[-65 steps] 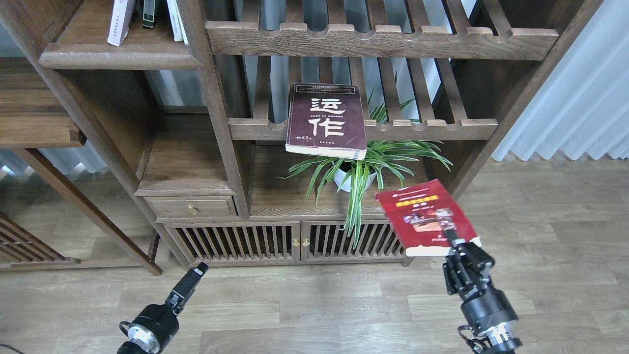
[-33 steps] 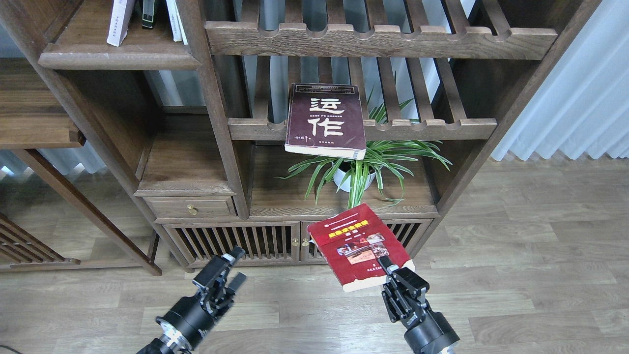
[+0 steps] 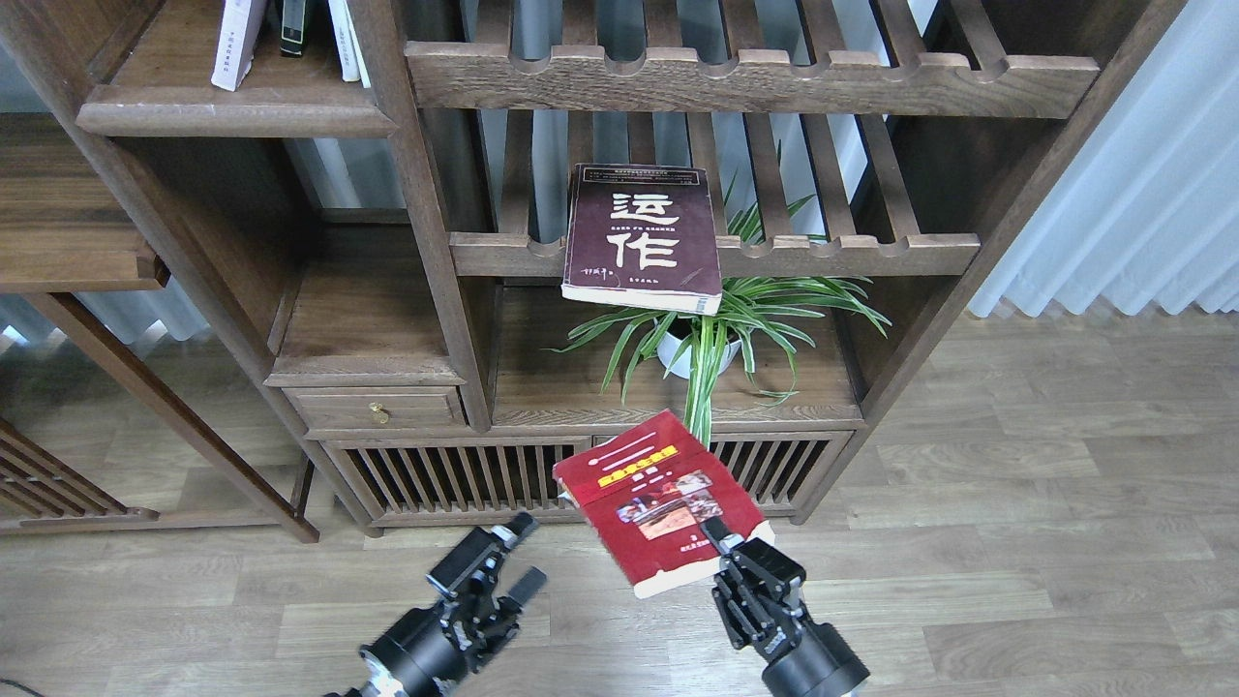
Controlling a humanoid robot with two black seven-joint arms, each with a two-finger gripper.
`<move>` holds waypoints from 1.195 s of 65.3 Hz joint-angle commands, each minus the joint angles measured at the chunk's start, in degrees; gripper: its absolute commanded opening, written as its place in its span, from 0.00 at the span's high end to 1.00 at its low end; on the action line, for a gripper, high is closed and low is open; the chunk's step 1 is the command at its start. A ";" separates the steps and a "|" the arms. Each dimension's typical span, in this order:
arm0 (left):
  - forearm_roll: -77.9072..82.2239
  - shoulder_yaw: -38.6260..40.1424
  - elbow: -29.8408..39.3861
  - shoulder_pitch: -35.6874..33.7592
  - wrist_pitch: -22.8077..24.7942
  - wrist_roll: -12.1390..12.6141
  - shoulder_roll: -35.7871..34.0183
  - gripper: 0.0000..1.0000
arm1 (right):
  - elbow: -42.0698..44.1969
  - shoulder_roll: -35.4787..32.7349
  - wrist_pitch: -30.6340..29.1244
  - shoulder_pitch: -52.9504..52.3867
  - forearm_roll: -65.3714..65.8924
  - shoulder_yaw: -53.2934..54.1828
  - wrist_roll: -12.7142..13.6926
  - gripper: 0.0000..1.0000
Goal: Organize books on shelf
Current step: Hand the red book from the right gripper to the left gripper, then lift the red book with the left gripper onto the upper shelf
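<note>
Wood-plank floor runs across the near part of the scene, w/ a big dark-brown wooden bookcase (image 3: 426,223) behind it and pale curtains (image 3: 1142,184) far right.

Right gripper (image 3: 724,538) is low, centre-right, clamped on the near right corner of the red book (image 3: 658,499), 1 finger lying over the cover. Red book is held in the air, tilted, cover up w/ yellow title and photos showing, in front of the slatted cabinet doors (image 3: 465,474). Left gripper (image 3: 506,559) sits near-left of it, fingers spread apart, holding nothing, close to the book's left edge but not touching.

Maroon book (image 3: 642,237), big white Chinese characters, lies cover-up on the middle slatted rack (image 3: 852,254), its near edge hanging over the notched front rail. Below it a potted plant (image 3: 711,339) w/ long green leaves stands on the lower board.

Far left, top: solid shelf (image 3: 232,111) w/ rounded front edge carries a pale white book (image 3: 237,44) leaning, a thin dark-green-spined book (image 3: 293,27) beside it, then 1 or 2 more white volumes (image 3: 345,39) against the post. Small drawer (image 3: 377,407) w/ brass knob sits lower, left of centre.
</note>
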State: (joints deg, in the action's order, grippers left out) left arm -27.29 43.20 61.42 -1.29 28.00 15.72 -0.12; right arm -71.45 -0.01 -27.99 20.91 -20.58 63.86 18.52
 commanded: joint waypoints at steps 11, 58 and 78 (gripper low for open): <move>-0.04 -1.01 -2.88 -0.38 0.00 -0.08 0.12 0.27 | 0.00 0.01 -0.01 0.09 0.10 -0.75 0.02 0.94; -0.22 0.04 -6.57 -3.37 0.00 -0.34 0.12 0.87 | 1.31 0.01 -0.01 0.62 0.80 -2.69 1.96 0.92; -0.04 0.66 -5.52 -4.07 0.00 0.53 0.12 0.94 | 1.84 0.01 -0.01 0.53 2.99 -3.30 2.04 0.52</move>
State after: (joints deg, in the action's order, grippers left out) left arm -27.52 43.20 54.99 -5.15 27.99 15.77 0.00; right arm -69.77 0.00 -27.99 21.55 -19.32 60.79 20.47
